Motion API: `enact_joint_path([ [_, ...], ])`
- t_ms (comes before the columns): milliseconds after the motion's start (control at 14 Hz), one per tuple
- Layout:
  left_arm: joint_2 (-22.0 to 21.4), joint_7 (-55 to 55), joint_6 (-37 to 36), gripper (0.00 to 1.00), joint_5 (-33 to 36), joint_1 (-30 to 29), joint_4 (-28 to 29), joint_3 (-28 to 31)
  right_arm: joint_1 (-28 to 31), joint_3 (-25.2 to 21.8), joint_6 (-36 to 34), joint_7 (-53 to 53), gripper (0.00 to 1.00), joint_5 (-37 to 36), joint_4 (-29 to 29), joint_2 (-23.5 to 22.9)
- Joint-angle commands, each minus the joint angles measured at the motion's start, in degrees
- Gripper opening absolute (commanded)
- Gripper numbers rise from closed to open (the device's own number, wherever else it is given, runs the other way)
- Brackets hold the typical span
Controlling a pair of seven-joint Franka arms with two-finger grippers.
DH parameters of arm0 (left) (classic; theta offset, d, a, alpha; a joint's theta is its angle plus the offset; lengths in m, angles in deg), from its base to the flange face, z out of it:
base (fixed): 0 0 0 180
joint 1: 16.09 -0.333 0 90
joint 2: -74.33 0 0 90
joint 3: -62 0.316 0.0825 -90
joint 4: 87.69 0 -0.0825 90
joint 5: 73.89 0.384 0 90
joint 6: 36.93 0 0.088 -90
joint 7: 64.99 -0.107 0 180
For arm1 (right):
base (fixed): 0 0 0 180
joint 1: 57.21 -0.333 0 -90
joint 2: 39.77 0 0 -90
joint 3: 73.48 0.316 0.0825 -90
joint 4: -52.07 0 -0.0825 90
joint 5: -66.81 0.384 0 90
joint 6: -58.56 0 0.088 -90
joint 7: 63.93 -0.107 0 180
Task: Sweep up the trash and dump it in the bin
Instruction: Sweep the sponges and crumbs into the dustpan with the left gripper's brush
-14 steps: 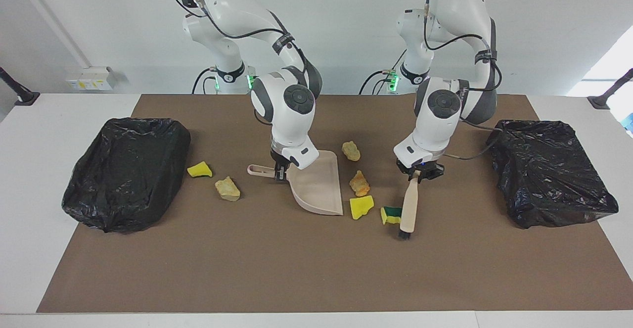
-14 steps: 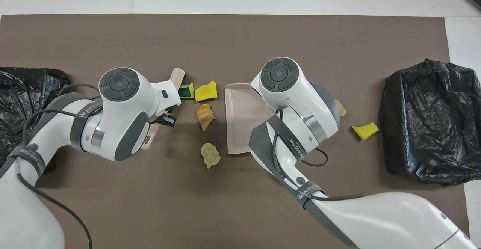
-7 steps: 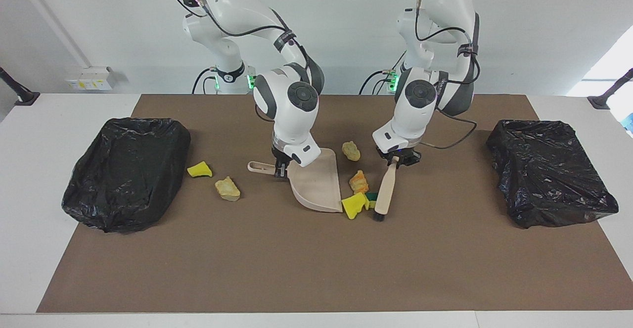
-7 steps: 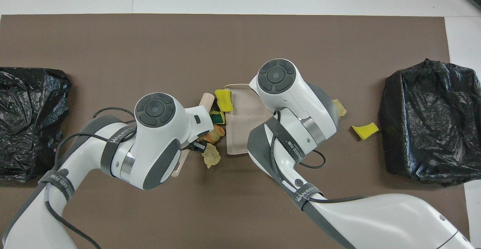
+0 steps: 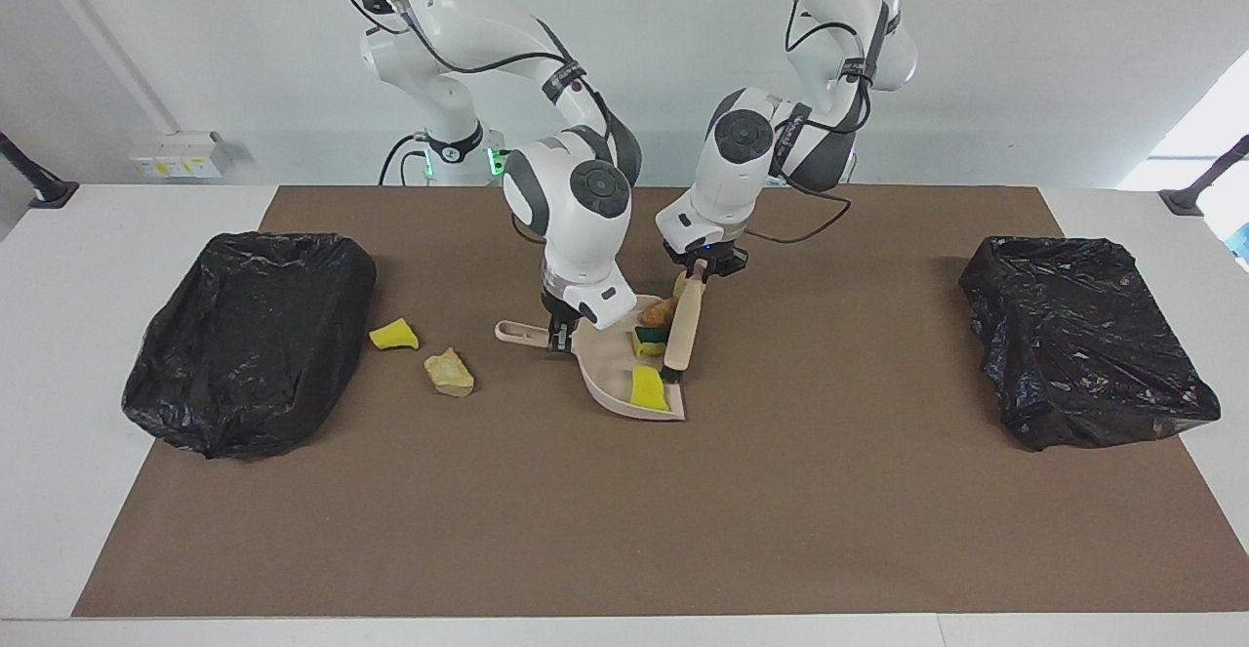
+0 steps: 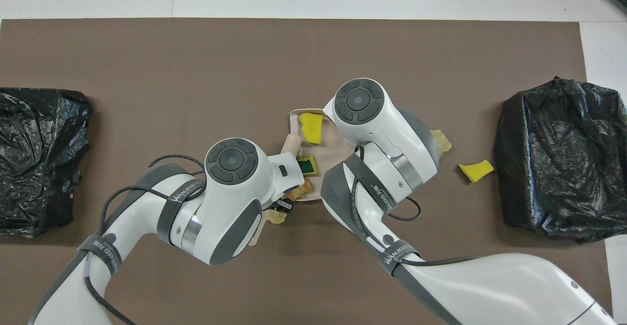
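Yellow and green sponge scraps [image 5: 647, 385] lie in your beige plastic dustpan [image 5: 610, 366]; right gripper [image 5: 558, 336] clamps its handle, left gripper [image 5: 699, 271] clamps the beige brush [image 5: 681, 329].

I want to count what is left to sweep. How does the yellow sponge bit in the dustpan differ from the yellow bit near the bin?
The sponge bit in the dustpan lies inside the dustpan, already swept; the bit near the bin lies on the mat, unswept, beside the black bin. Both are small and yellow.
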Motion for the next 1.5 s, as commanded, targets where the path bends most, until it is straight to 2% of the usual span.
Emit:
enact_joint_path([
  [0, -1.9, 13.8, -0.9, 0.00, -1.0, -2.0, -0.2, 0.7, 1.3, 0.5, 2.6, 1.7, 0.00, 1.1, 0.6, 0.0],
  [357, -2.7, 38.3, -5.2, 0.00, -1.0, -4.4, 0.2, 0.7, 4.1, 0.5, -0.3, 12.1, 0.00, 1.1, 0.4, 2.8],
  [571, -7.2, 40.0, -12.2, 0.00, -1.0, -4.1, 6.1, 0.7, 4.1, 0.5, -2.1, 16.0, 0.00, 1.0, 2.0, 4.2],
  [714, -11.2, 40.2, -10.3, 0.00, -1.1, -3.4, 12.7, 0.4, 3.7, 0.5, -1.2, 17.6, 0.00, 1.0, 4.7, 5.7],
  [1000, -11.1, 42.8, -0.9, 0.00, -2.0, 1.8, 15.3, 0.3, 3.8, 0.5, 3.4, 18.5, 0.00, 1.0, 15.5, 11.0],
  [1214, -10.4, 42.2, 6.9, 0.00, -3.6, 4.4, 16.1, 0.2, 3.2, 0.5, 4.1, 17.5, 0.00, 1.1, 16.7, 11.6],
  [1429, -10.3, 37.1, 9.6, 0.00, -6.8, 6.9, 15.9, 0.2, 3.1, 0.5, 4.1, 16.6, 0.00, 1.0, 16.9, 11.8],
])
